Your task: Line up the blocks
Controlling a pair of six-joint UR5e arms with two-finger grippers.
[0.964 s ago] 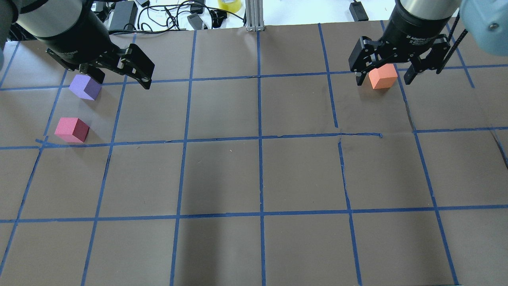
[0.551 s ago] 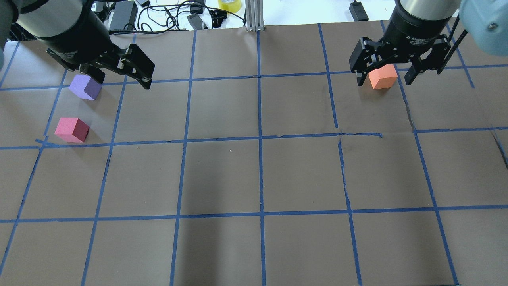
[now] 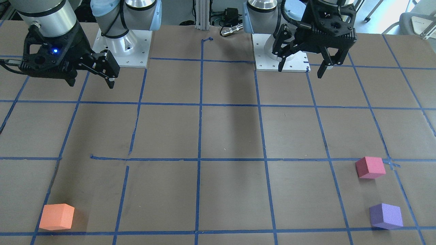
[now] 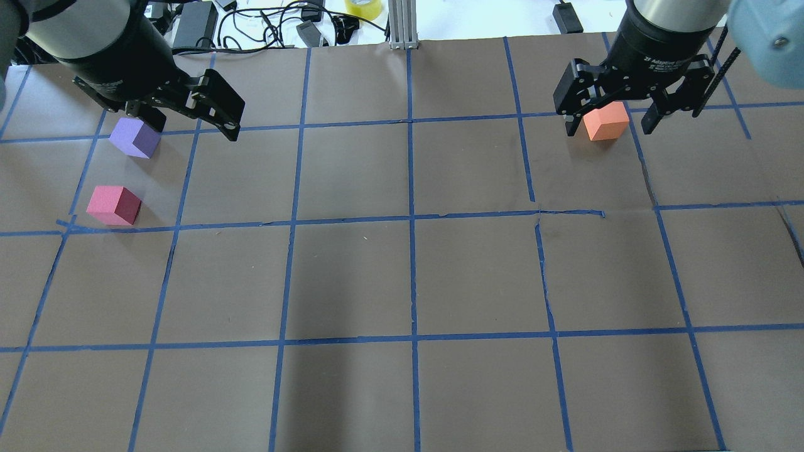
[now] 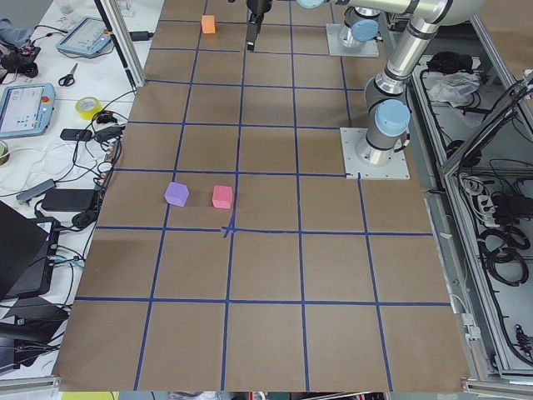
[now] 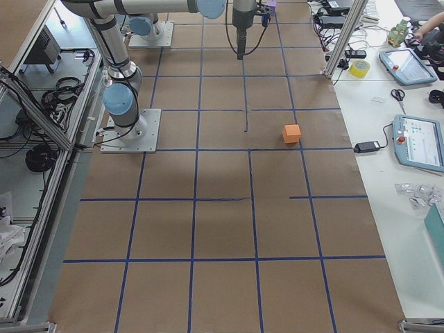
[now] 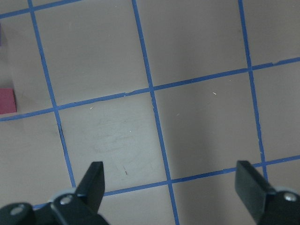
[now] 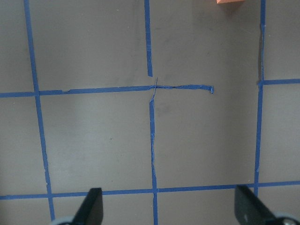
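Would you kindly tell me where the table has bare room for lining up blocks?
The middle grid squares are bare, from the pink-red block and purple block on the robot's left across to the orange block on its right. Only that left pair is crowded, close but not touching.

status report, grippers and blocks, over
Left gripper and right gripper open, empty. Orange foam cube far from pink-red foam cube and purple foam cube, not lined up. Nothing seen between them.

Orange block (image 3: pixel 57 216), pink-red block (image 3: pixel 370 167), purple block (image 3: pixel 386 215); brown table (image 3: pixel 231 132) crossed by blue tape grid (image 3: pixel 200 132).
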